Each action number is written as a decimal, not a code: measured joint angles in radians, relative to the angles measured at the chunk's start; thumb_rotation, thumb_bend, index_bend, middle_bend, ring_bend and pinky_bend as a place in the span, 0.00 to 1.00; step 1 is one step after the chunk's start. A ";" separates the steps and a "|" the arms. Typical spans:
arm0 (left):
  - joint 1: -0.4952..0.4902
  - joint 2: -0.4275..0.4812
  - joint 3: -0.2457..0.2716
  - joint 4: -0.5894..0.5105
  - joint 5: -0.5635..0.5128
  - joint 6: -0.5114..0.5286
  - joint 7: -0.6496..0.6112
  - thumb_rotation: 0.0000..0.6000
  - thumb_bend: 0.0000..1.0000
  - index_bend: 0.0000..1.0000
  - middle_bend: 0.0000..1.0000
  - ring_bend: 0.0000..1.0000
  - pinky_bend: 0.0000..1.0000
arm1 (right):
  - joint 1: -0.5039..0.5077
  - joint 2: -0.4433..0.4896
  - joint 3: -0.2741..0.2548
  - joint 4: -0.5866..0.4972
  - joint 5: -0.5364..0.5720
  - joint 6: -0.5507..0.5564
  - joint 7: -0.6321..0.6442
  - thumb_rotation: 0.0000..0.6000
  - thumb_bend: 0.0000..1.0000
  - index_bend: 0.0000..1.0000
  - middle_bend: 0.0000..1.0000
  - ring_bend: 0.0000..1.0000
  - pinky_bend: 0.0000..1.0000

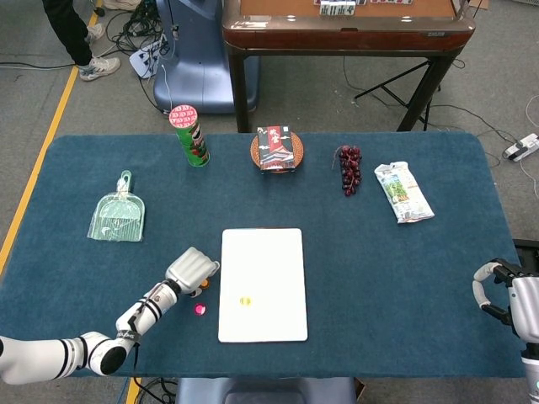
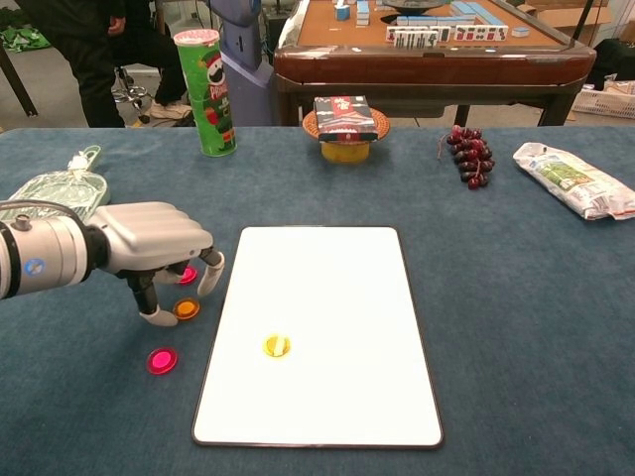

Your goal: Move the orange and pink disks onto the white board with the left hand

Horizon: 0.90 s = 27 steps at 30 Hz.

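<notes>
The desk (image 2: pixel 516 327) is covered in dark blue, felt-like cloth. At the centre lies the white board (image 2: pixel 327 297), a smooth flat rectangle with rounded corners and a thin dark edge; a small yellow disk (image 2: pixel 277 345) sits on its lower left part.

Left of the board, on the cloth, are the glossy round disks: the orange disk (image 2: pixel 187 309) just off the board's left edge, a pink disk (image 2: pixel 162 360) lower down toward the bottom left, and a second pink disk (image 2: pixel 187 275) partly hidden under the hand.

The left hand (image 2: pixel 159 248), a grey smooth-shelled hand on a white forearm, hangs over these disks at the left of the chest view. Its fingers are curled downward and a little apart, one fingertip (image 2: pixel 157 317) touching the cloth just beside the orange disk. It holds nothing.

The right hand (image 1: pixel 505 290) shows at the lower right edge of the head view, fingers curved; whether it is closed cannot be told.
</notes>
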 measured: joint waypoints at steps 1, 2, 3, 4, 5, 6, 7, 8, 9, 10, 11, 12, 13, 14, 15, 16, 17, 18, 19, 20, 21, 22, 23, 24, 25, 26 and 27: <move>0.000 0.000 0.002 0.000 -0.001 0.000 0.000 1.00 0.23 0.56 1.00 1.00 1.00 | 0.000 0.000 0.000 0.000 0.000 0.000 0.000 1.00 0.39 0.57 0.49 0.54 0.56; 0.000 0.001 0.003 0.001 -0.002 0.002 0.000 1.00 0.23 0.56 1.00 1.00 1.00 | 0.000 0.000 0.000 0.000 0.000 0.000 0.000 1.00 0.39 0.57 0.49 0.54 0.56; 0.000 0.000 0.004 0.001 -0.002 0.002 0.000 1.00 0.23 0.56 1.00 1.00 1.00 | 0.000 0.000 0.000 0.000 0.000 0.000 0.000 1.00 0.39 0.57 0.49 0.54 0.56; 0.000 0.000 0.004 0.001 -0.003 0.002 0.000 1.00 0.23 0.56 1.00 1.00 1.00 | 0.001 0.000 0.000 0.000 0.000 -0.001 -0.001 1.00 0.39 0.57 0.49 0.54 0.56; -0.001 0.000 0.005 0.003 -0.003 0.003 0.000 1.00 0.23 0.56 1.00 1.00 1.00 | 0.001 0.000 0.000 0.000 0.000 -0.001 -0.002 1.00 0.39 0.57 0.49 0.54 0.56; -0.001 -0.002 0.006 0.004 -0.003 0.003 0.000 1.00 0.23 0.56 1.00 1.00 1.00 | 0.001 -0.001 0.000 0.000 0.000 -0.001 -0.002 1.00 0.39 0.57 0.49 0.54 0.56; -0.001 -0.002 0.006 0.005 -0.003 0.004 0.000 1.00 0.23 0.56 1.00 1.00 1.00 | 0.001 -0.001 0.000 -0.001 0.000 -0.001 -0.003 1.00 0.39 0.57 0.49 0.54 0.56; -0.002 -0.004 0.007 0.007 -0.003 0.005 0.000 1.00 0.23 0.56 1.00 1.00 1.00 | 0.000 -0.001 -0.001 -0.001 -0.001 -0.001 -0.003 1.00 0.39 0.57 0.49 0.54 0.56; -0.002 -0.005 0.007 0.008 -0.004 0.005 0.000 1.00 0.23 0.56 1.00 1.00 1.00 | 0.000 -0.001 0.000 -0.001 0.000 -0.001 -0.003 1.00 0.39 0.57 0.49 0.54 0.56; -0.002 -0.006 0.007 0.009 -0.005 0.005 -0.001 1.00 0.23 0.56 1.00 1.00 1.00 | 0.000 -0.001 0.000 -0.001 0.000 -0.001 -0.003 1.00 0.39 0.57 0.49 0.54 0.56; -0.003 -0.007 0.008 0.010 -0.006 0.005 -0.001 1.00 0.23 0.56 1.00 1.00 1.00 | 0.001 -0.001 0.000 -0.001 0.000 -0.001 -0.003 1.00 0.39 0.57 0.49 0.54 0.56; -0.003 -0.007 0.009 0.012 -0.006 0.006 0.000 1.00 0.23 0.56 1.00 1.00 1.00 | 0.001 -0.001 0.000 -0.001 0.000 -0.001 -0.003 1.00 0.39 0.57 0.49 0.54 0.56; -0.004 -0.008 0.009 0.013 -0.007 0.006 0.001 1.00 0.23 0.56 1.00 1.00 1.00 | 0.001 -0.001 0.000 0.000 0.001 -0.001 -0.003 1.00 0.39 0.57 0.49 0.54 0.56; -0.004 -0.009 0.009 0.014 -0.008 0.006 0.001 1.00 0.23 0.56 1.00 1.00 1.00 | 0.001 -0.001 0.000 0.000 0.001 -0.001 -0.002 1.00 0.39 0.57 0.49 0.54 0.56; -0.005 -0.009 0.010 0.014 -0.009 0.006 0.001 1.00 0.23 0.57 1.00 1.00 1.00 | 0.001 -0.001 0.000 0.000 0.001 -0.001 -0.002 1.00 0.39 0.57 0.49 0.54 0.56; -0.005 -0.010 0.010 0.015 -0.010 0.006 0.001 1.00 0.23 0.57 1.00 1.00 1.00 | 0.001 -0.001 0.000 0.000 0.001 -0.001 -0.002 1.00 0.39 0.57 0.49 0.54 0.56; -0.005 -0.011 0.010 0.016 -0.011 0.006 0.000 1.00 0.23 0.57 1.00 1.00 1.00 | 0.001 -0.001 0.000 0.000 0.001 -0.001 -0.001 1.00 0.39 0.57 0.49 0.54 0.56; -0.006 -0.011 0.011 0.017 -0.012 0.006 -0.001 1.00 0.23 0.57 1.00 1.00 1.00 | 0.001 -0.001 0.000 0.000 0.001 -0.002 -0.001 1.00 0.40 0.57 0.48 0.54 0.56; -0.006 -0.012 0.011 0.018 -0.013 0.006 -0.001 1.00 0.24 0.57 1.00 1.00 1.00 | 0.001 -0.001 0.001 0.000 0.002 -0.002 -0.001 1.00 0.40 0.57 0.48 0.54 0.56; -0.006 -0.013 0.011 0.018 -0.013 0.006 -0.002 1.00 0.24 0.57 1.00 1.00 1.00 | 0.001 -0.001 0.001 0.000 0.002 -0.002 -0.001 1.00 0.39 0.57 0.49 0.54 0.56; -0.006 -0.013 0.011 0.018 -0.013 0.006 -0.003 1.00 0.25 0.57 1.00 1.00 1.00 | 0.001 -0.001 0.001 0.000 0.002 -0.002 -0.001 1.00 0.39 0.57 0.49 0.54 0.56; -0.006 -0.013 0.012 0.018 -0.013 0.006 -0.004 1.00 0.26 0.57 1.00 1.00 1.00 | 0.001 -0.001 0.001 0.000 0.002 -0.002 -0.001 1.00 0.39 0.57 0.49 0.54 0.56; -0.006 -0.013 0.012 0.018 -0.012 0.007 -0.004 1.00 0.26 0.57 1.00 1.00 1.00 | 0.001 0.000 0.000 0.000 0.001 -0.001 -0.001 1.00 0.39 0.57 0.49 0.54 0.56; -0.006 -0.013 0.012 0.018 -0.011 0.007 -0.006 1.00 0.28 0.57 1.00 1.00 1.00 | 0.001 -0.001 0.001 0.000 0.002 -0.001 -0.001 1.00 0.39 0.57 0.49 0.54 0.56; -0.006 -0.013 0.012 0.018 -0.010 0.007 -0.008 1.00 0.28 0.57 1.00 1.00 1.00 | 0.001 -0.001 0.001 0.001 0.002 -0.002 -0.001 1.00 0.39 0.57 0.49 0.54 0.56; -0.006 -0.013 0.012 0.017 -0.009 0.008 -0.010 1.00 0.29 0.57 1.00 1.00 1.00 | 0.001 -0.001 0.001 0.000 0.002 -0.002 -0.001 1.00 0.39 0.57 0.49 0.54 0.56; -0.006 -0.013 0.013 0.017 -0.008 0.008 -0.011 1.00 0.31 0.57 1.00 1.00 1.00 | 0.001 -0.001 0.001 0.000 0.003 -0.002 -0.001 1.00 0.39 0.57 0.49 0.54 0.56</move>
